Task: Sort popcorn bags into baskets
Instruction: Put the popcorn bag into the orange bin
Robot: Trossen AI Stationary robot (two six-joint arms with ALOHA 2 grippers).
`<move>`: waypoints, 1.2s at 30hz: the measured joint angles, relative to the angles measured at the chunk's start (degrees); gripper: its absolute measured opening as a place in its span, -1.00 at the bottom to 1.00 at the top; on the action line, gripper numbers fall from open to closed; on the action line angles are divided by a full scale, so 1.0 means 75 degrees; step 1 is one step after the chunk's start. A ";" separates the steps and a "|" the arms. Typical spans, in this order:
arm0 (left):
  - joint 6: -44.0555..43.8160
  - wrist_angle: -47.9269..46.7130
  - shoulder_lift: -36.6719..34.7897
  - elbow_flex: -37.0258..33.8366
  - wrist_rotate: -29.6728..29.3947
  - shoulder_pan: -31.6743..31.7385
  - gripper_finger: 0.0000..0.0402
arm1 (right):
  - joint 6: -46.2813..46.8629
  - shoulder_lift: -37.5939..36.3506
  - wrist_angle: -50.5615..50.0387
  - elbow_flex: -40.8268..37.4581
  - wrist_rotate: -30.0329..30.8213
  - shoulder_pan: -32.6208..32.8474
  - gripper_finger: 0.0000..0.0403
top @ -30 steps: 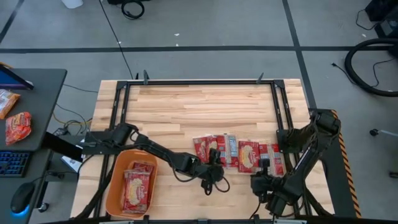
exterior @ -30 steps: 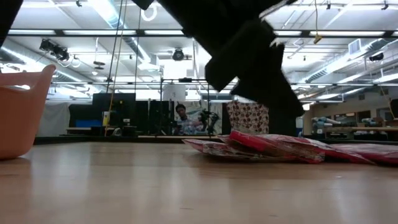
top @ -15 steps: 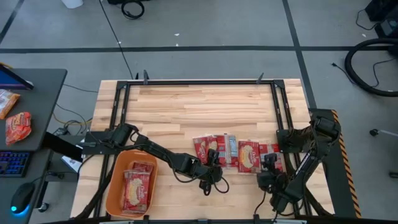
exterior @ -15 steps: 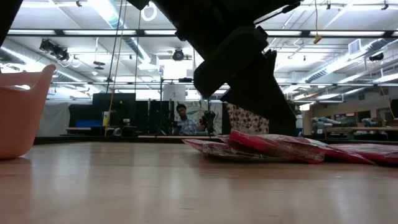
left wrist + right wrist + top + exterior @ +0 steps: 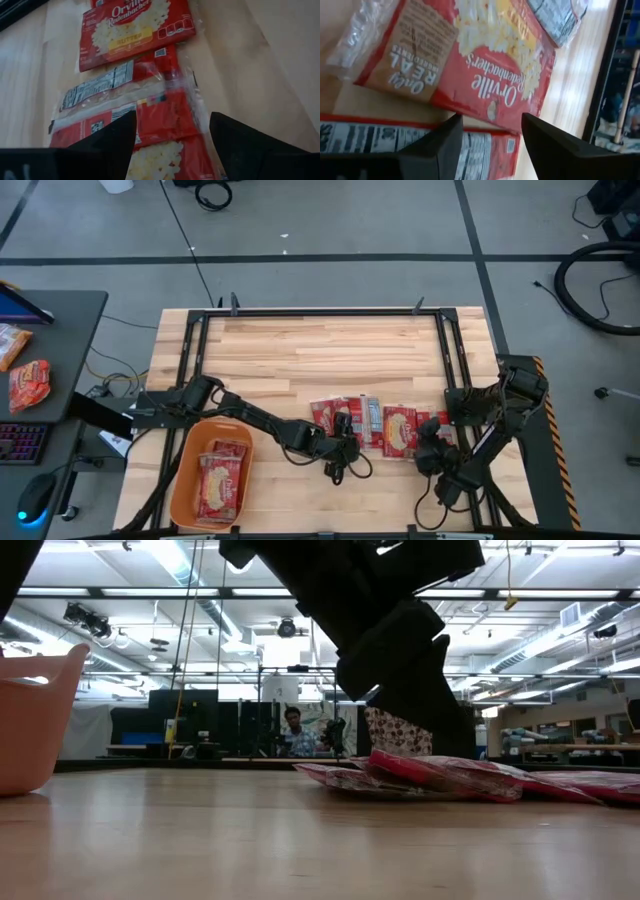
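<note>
Popcorn bags [image 5: 372,422] lie in a loose, overlapping row on the table [image 5: 300,350], toward my right side, and both my arms are down at them. My left fingers [image 5: 172,137] are spread apart with nothing between them; through the gap the left wrist view shows a clear-wrapped red bag [image 5: 127,102] lying flat, with a buttered one [image 5: 137,31] just beyond it, label up. From above, my left fingers [image 5: 345,448] sit at the near edge of the row's left end, low over the wood, the arm reaching across from the table's left side.

My right fingers [image 5: 490,135] are also parted and empty. Between them I see a red bag [image 5: 485,65] face up with its brown side panel showing, and another bag [image 5: 410,140] with its printed back up lying just beside it. In the high view my right fingers [image 5: 428,448] hover at the right end of the row, near the table's right edge.

From table height the bags [image 5: 450,778] form a low heap with my dark arm over them.

Well apart, at the near left corner, the orange basket [image 5: 182,480] holds more popcorn bags [image 5: 222,480] stacked flat inside it.
</note>
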 joint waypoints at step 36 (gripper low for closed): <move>0.0018 -0.0020 -0.0003 0.0000 0.0000 -0.0018 0.27 | -0.4004 0.0020 0.3121 -0.0448 0.0687 -0.1252 -0.50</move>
